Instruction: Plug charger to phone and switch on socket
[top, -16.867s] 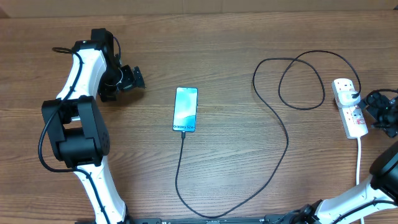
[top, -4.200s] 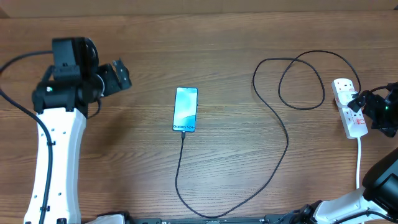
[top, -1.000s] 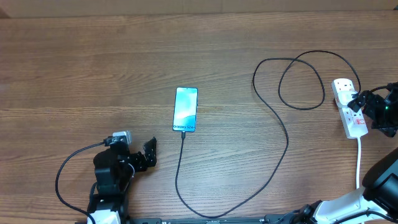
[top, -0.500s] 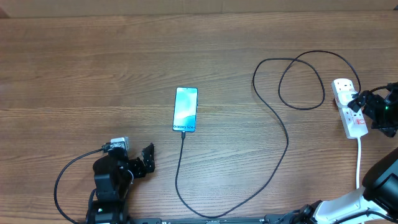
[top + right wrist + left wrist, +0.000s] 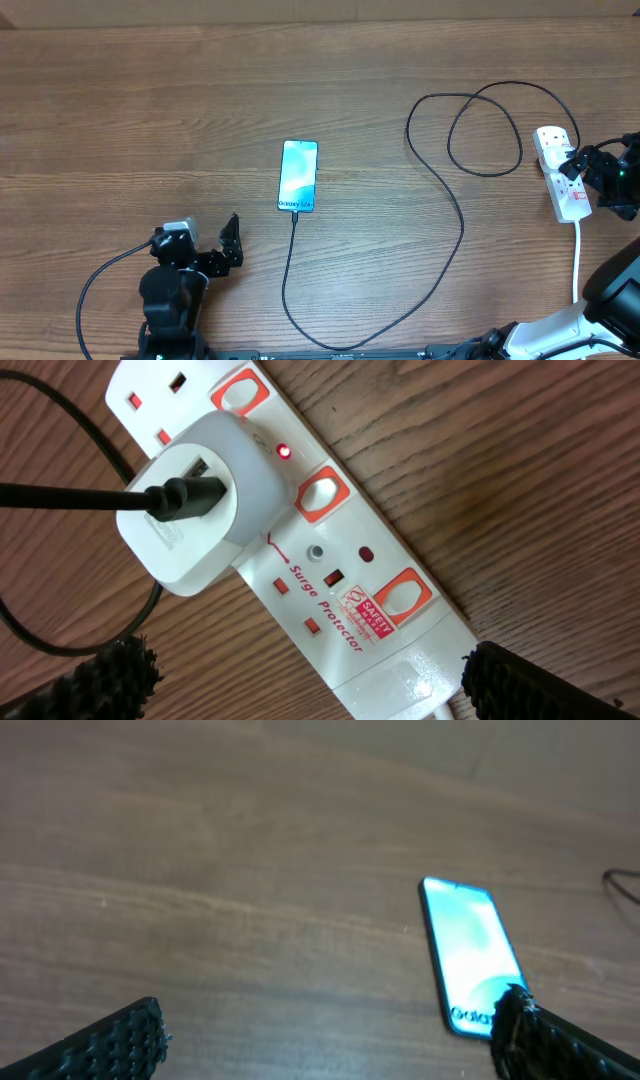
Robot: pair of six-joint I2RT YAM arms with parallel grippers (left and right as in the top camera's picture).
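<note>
The phone (image 5: pixel 298 176) lies flat mid-table, screen lit, and also shows in the left wrist view (image 5: pixel 465 950). The thin black charger cable (image 5: pixel 462 225) meets the phone's near end, loops widely and runs to a white adapter (image 5: pixel 185 510) plugged into the white socket strip (image 5: pixel 563 190). In the right wrist view the socket (image 5: pixel 340 575) shows a small red light (image 5: pixel 284 452) lit beside the adapter. My right gripper (image 5: pixel 320 690) is open, its fingers either side of the socket's lead end; it also shows overhead (image 5: pixel 583 170). My left gripper (image 5: pixel 228 245) is open and empty, front left of the phone.
The socket's white lead (image 5: pixel 578 255) runs toward the front right edge. The left arm's base and its black cable (image 5: pixel 100 285) sit at the front left. The wooden table (image 5: pixel 150 120) stretches behind the left arm.
The left arm has swung from the back left of the table to the front left, and in the last second its gripper drew slightly left. The right gripper has risen and shifted a little; the phone and cable have not moved.
</note>
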